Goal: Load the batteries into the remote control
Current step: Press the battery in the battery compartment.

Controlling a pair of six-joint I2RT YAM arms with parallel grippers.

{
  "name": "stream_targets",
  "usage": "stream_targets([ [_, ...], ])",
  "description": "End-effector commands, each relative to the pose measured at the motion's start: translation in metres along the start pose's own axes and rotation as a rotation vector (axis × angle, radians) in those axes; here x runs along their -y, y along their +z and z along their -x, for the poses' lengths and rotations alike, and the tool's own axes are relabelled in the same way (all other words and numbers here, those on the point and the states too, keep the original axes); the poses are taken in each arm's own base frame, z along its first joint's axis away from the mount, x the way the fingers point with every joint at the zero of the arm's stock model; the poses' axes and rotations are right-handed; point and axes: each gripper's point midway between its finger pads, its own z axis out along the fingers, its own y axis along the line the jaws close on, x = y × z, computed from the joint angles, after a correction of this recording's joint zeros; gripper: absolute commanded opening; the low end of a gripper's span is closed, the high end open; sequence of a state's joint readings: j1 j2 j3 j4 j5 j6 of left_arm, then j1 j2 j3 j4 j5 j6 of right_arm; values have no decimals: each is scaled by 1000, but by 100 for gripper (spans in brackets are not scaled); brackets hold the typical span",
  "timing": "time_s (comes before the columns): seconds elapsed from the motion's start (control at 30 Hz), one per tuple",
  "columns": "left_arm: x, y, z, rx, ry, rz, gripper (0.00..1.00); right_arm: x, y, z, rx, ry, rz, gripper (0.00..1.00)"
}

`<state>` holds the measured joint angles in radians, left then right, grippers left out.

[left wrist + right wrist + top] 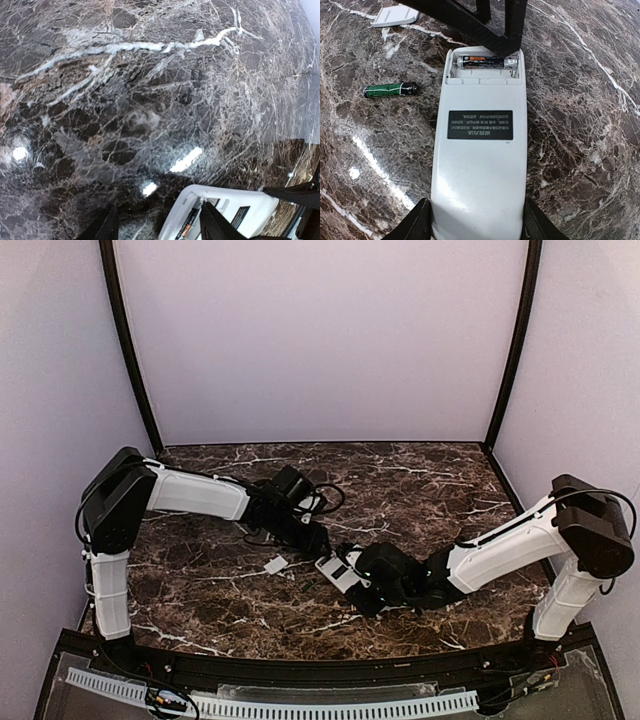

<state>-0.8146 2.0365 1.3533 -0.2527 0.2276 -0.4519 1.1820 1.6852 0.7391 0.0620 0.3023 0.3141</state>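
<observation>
Right hand [476, 226]: the two fingers [417, 224] bear against the long sides of the remote control [480, 165] at its near end. The hand is closed on the body at a moderate width.

Remote control: it lies back-up on the marble worktop [580, 100], slightly right of centre and near the front edge in the top view [335, 570]. The plain white back carries a dark rectangular label. The compartment at the far end is uncovered.

Seated battery [487, 62]: it lies crosswise in the far slot of the compartment. The near slot shows bare white plastic.

Loose battery [390, 90]: green with a dark end, it lies flat on the worktop. It is near the left side of the remote control as seen from the right wrist and does not touch it.

Cover [395, 16]: a small white plate lies flat on the worktop beyond the loose battery, apart from the remote control.

Left hand [160, 227]: the fingers [107, 226] stand apart with nothing gripped between them. From the right wrist, the hand [495, 30] hangs directly over the open compartment, one fingertip close above the seated battery. Contact cannot be determined.
</observation>
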Motion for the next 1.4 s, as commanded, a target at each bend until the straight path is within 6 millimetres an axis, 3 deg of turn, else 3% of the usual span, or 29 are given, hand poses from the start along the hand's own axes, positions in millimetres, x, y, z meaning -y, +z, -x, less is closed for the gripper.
stream_targets([
  [0.0, 16, -25, 9, 50, 78, -117, 57, 7, 3, -62, -204, -76, 3, 0],
  [0.53, 21, -16, -12, -16, 199, -126, 43, -1, 2, -61, -202, -80, 47, 0],
  [1.37, 5, 4, -23, -80, 373, 166, 23, -10, -5, -54, -172, -69, 110, 0],
])
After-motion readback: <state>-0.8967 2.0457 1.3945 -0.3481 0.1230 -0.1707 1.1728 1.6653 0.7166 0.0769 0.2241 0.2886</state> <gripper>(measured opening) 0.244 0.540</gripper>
